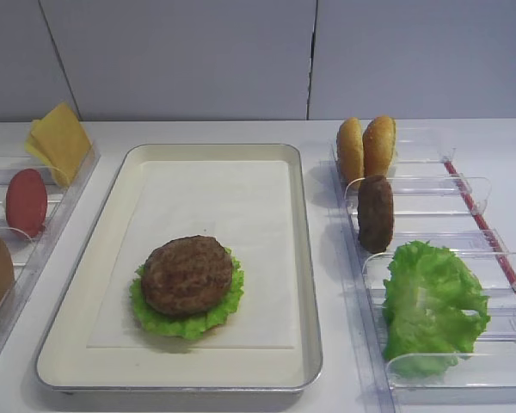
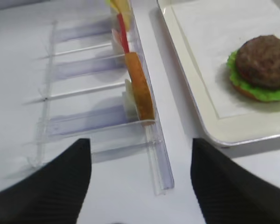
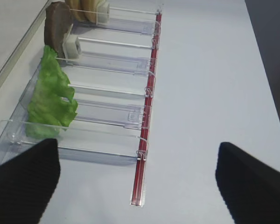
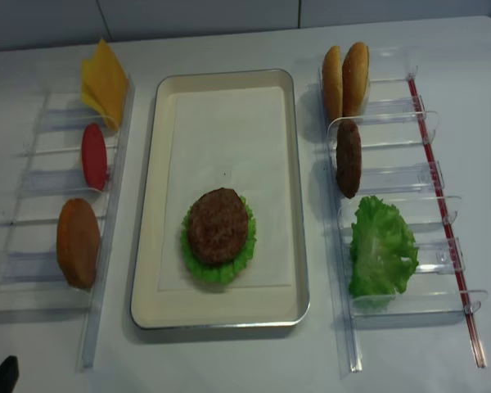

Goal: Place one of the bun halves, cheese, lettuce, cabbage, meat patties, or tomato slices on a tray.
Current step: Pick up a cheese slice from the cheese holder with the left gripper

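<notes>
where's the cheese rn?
The cheese stands in the far slot of the left clear holder in the overhead view, left of the tray, just beyond the tomato slice.

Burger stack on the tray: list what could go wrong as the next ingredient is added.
1. The meat patty sits on loose lettuce near the front of the tray; a hard drop could shift the stack.
2. The cheese leans thin and tilted in the left holder, so the open left gripper may pinch it badly or bend it.
3. The tomato slice stands close by and could be knocked.
</notes>
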### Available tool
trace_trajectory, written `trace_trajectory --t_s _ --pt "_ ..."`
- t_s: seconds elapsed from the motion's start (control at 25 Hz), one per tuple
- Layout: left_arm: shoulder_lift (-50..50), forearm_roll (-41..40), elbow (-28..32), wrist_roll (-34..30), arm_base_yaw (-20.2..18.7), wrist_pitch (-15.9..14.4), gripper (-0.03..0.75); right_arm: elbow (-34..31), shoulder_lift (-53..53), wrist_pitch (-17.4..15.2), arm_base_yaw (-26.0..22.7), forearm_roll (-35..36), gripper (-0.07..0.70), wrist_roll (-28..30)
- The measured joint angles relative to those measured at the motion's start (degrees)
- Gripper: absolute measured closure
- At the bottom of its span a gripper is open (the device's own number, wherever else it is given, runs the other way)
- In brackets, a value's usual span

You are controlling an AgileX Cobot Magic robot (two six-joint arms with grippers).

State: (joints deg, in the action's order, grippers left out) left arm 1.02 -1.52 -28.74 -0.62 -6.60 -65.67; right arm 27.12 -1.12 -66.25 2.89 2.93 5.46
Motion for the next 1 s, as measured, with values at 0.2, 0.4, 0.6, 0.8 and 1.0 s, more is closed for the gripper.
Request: trace_trajectory --t_s 0.2,0.4,0.6,0.8,1.0 --pt "-6.15 0.00 -2.08 1.98 0.00 5.70 0.250 0.00 0.00 0.00 0.00 0.00 -0.062 0.00" --pt "-18.26 0.00 -5.35 2.38 0.00 11.80 0.250 0.00 0.00 0.00 0.00 0.00 -0.062 0.00" --pt "-34.82 -0.15 -12.65 2.42 0.00 14.47 0.250 0.00 0.00 0.00 0.00 0.00 -0.062 0.00" --pt "-50.73 -0.90 -23.29 2.42 0.00 15.52 0.250 0.00 0.00 0.00 0.00 0.00 -0.062 0.00" --pt "-65.27 -1.03 -35.53 2.42 0.00 15.86 0.250 0.00 0.00 0.00 0.00 0.00 -0.062 0.00"
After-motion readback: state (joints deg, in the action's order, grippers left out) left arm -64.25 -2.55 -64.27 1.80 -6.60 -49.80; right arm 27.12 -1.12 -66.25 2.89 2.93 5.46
